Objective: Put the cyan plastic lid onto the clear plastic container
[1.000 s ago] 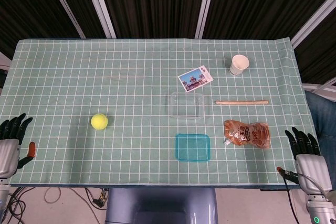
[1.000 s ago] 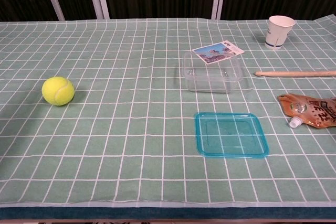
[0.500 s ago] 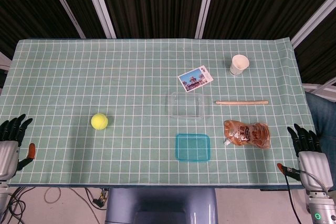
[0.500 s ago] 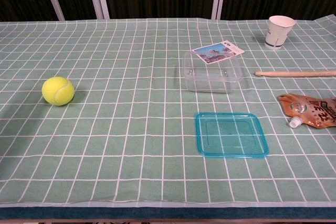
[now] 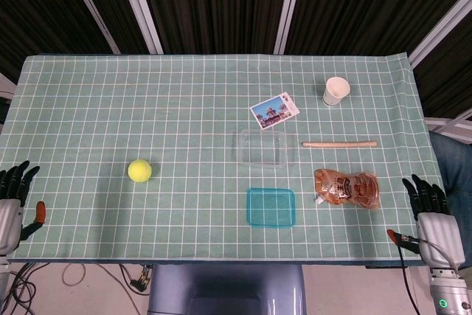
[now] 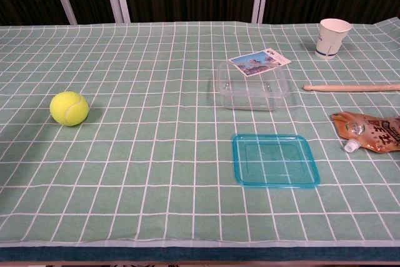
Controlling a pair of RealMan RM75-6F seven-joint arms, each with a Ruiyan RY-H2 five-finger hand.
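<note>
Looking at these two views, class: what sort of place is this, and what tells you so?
Probably a robot test bench: a gridded green tablecloth, unrelated props like a tennis ball and paper cup, and robot hands at the edge.

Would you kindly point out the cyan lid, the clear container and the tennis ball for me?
cyan lid (image 6: 275,159): chest view, centre of its flat top.
clear container (image 6: 252,94): chest view, front wall.
tennis ball (image 5: 139,171): head view, middle of the ball.

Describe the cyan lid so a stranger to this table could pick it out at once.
Start from the green checked tablecloth and go to its near edge, a little right of centre. There, just in front of the clear plastic container, lies the cyan plastic lid. It is the only flat, see-through blue square; the brown sauce pouch to its right is opaque and crumpled.
</note>
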